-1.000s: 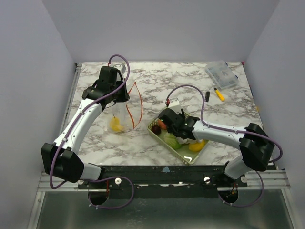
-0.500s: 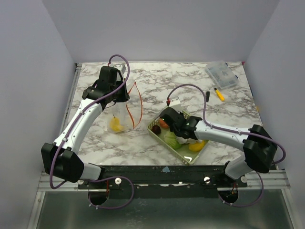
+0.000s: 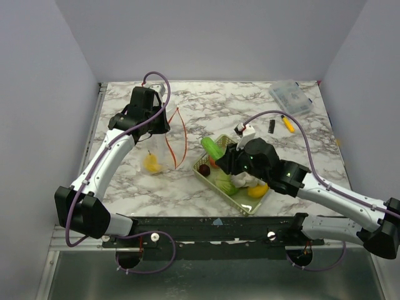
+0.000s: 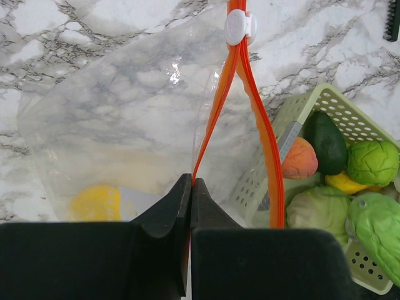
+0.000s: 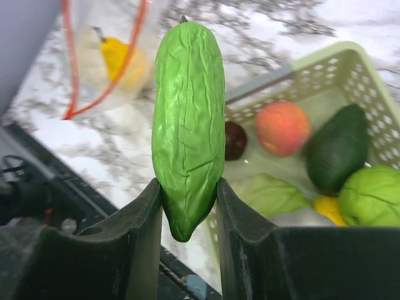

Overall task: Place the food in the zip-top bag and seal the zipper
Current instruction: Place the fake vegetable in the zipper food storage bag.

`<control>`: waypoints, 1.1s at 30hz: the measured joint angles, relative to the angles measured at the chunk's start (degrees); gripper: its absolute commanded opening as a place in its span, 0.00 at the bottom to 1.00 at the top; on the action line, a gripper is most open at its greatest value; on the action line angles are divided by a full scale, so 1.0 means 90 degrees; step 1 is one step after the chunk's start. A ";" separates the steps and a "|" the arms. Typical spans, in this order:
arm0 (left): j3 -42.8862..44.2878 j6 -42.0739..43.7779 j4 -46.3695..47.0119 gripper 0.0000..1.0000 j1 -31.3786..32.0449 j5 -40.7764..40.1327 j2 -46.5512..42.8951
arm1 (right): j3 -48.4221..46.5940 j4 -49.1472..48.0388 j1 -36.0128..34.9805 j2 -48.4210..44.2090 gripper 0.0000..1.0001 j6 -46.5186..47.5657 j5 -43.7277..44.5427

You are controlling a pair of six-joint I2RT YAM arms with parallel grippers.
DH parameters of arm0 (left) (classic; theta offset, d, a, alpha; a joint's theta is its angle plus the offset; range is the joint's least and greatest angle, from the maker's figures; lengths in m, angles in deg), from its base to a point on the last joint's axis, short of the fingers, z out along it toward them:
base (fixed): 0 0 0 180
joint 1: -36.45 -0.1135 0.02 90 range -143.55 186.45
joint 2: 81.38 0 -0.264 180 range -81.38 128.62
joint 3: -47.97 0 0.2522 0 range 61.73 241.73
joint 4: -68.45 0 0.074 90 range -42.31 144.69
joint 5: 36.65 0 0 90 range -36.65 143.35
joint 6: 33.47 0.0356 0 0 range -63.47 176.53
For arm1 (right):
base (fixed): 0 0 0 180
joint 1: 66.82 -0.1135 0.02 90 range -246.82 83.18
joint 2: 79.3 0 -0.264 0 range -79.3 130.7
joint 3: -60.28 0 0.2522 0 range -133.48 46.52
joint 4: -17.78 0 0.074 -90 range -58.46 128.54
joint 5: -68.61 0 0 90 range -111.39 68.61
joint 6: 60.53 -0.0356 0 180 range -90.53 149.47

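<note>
My right gripper [image 5: 187, 195] is shut on a long wrinkled green toy vegetable [image 5: 187, 119] and holds it above the pale green mesh basket [image 3: 244, 201]; it also shows in the top view [image 3: 212, 147]. My left gripper [image 4: 190, 185] is shut on the orange-red zipper strip [image 4: 212, 122] of the clear zip-top bag [image 4: 119, 131], holding its mouth open. A yellow toy fruit [image 3: 152, 164] lies inside the bag. The basket holds a red-orange fruit [image 5: 282, 127], a dark purple one [image 5: 235, 140], a dark green avocado [image 5: 337, 147], pale green pieces and a yellow piece.
A rigid clear lidded box [image 3: 290, 97] stands at the back right. A yellow marker pen [image 3: 287, 122] and a small black piece [image 3: 272, 125] lie near it. The basket sits near the table's front edge. The white zipper slider [image 4: 239, 26] sits at the strip's far end.
My right gripper has lifted out of the basket with the green vegetable and risen above it. The left arm and the bag have not moved.
</note>
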 measured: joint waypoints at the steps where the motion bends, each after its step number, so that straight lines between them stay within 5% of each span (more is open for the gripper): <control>1: 0.0000 -0.0002 -0.0002 0.00 0.0000 0.0000 0.0000 | 0.0080 -0.0163 0.0000 -0.0119 0.01 -0.0012 -0.0189; 8: 0.0000 -0.0017 -0.0002 0.00 0.0000 -0.0002 0.0000 | 0.0160 -0.1486 0.0000 0.0194 0.01 -0.0415 -0.1275; 17: 0.0000 -0.0017 -0.0002 0.00 0.0000 -0.0002 0.0000 | -0.0508 -0.1955 0.0000 0.1547 0.06 -0.1200 -0.1115; 29: 0.0000 -0.0017 -0.0002 0.00 -0.0002 -0.0005 0.0000 | -0.2062 -0.1292 0.0000 0.2703 0.68 -0.1520 -0.0576; 33: 0.0000 -0.0017 -0.0002 0.00 -0.0002 -0.0005 0.0000 | -0.2353 -0.1183 0.0000 0.3028 0.75 -0.1460 -0.0495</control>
